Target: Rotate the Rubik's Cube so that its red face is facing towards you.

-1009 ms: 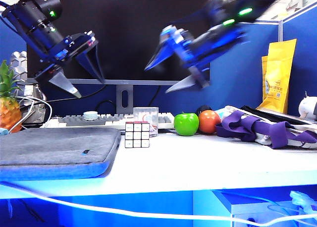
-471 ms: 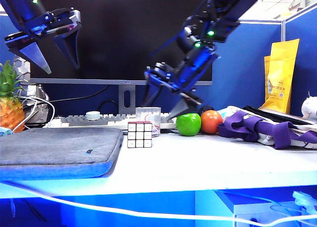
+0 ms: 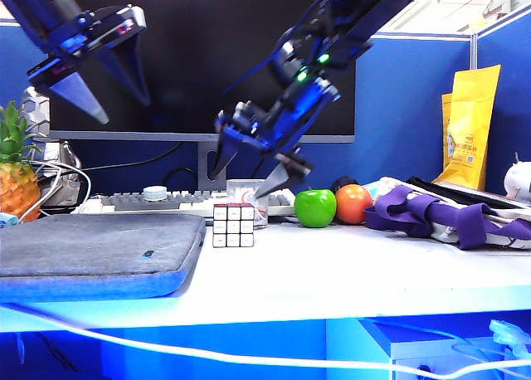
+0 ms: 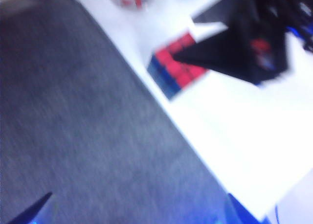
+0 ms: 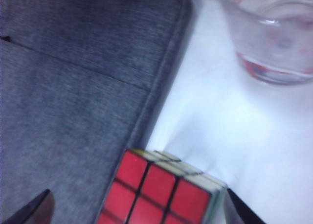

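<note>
While the Rubik's Cube (image 3: 231,225) rests just below it, the right end effector (image 3: 246,169) hangs released; left end effector (image 3: 116,88) released, high.

arms: black, green LEDs | left claw (image 3: 108,90), right claw (image 3: 246,171): pointed dark fingers

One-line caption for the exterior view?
Open right gripper hovers over the Rubik's Cube; open left gripper hangs high.

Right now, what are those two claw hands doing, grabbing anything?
Left gripper: open, empty, high above the grey padded sleeve.
Right gripper: open, empty, just above the small Rubik's Cube.
</note>
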`<state>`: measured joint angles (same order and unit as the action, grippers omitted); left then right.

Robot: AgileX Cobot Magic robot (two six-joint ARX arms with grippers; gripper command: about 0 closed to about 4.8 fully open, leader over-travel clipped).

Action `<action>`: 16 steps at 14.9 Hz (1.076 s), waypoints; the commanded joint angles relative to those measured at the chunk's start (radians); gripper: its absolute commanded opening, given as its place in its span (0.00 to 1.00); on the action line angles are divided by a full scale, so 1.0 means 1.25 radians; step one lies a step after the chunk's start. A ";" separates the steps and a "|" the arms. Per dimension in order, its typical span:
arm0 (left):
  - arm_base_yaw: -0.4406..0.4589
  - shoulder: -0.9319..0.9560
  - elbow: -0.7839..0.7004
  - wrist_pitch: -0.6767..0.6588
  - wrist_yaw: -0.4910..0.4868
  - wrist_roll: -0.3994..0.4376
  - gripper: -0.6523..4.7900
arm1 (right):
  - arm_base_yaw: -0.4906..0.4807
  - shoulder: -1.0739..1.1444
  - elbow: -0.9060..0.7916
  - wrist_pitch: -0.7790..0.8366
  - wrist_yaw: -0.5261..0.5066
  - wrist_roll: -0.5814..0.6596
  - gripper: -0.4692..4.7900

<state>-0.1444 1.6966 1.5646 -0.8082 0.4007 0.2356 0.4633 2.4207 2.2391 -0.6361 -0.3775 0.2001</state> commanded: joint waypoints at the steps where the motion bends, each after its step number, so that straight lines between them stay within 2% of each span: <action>1: 0.011 -0.002 0.000 -0.048 0.004 0.019 1.00 | 0.014 0.038 0.036 -0.035 0.047 0.000 1.00; 5: 0.011 -0.002 0.000 -0.058 0.008 0.017 1.00 | 0.031 0.055 0.038 -0.034 0.134 -0.006 1.00; 7: 0.011 -0.002 0.000 -0.067 0.042 0.009 1.00 | 0.035 0.063 0.039 -0.026 0.141 -0.011 1.00; 13: 0.011 -0.002 0.000 -0.082 0.042 0.009 1.00 | 0.049 0.074 0.054 0.034 0.181 -0.007 1.00; 14: 0.011 -0.002 0.000 -0.082 0.045 0.009 1.00 | 0.048 0.074 0.054 0.027 0.181 -0.008 0.92; 16: 0.011 -0.002 0.000 -0.082 0.057 0.009 1.00 | 0.046 0.074 0.053 0.002 0.184 -0.022 0.94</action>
<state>-0.1303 1.6970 1.5635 -0.9138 0.4606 0.2466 0.5205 2.5183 2.3028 -0.6262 -0.1509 0.1886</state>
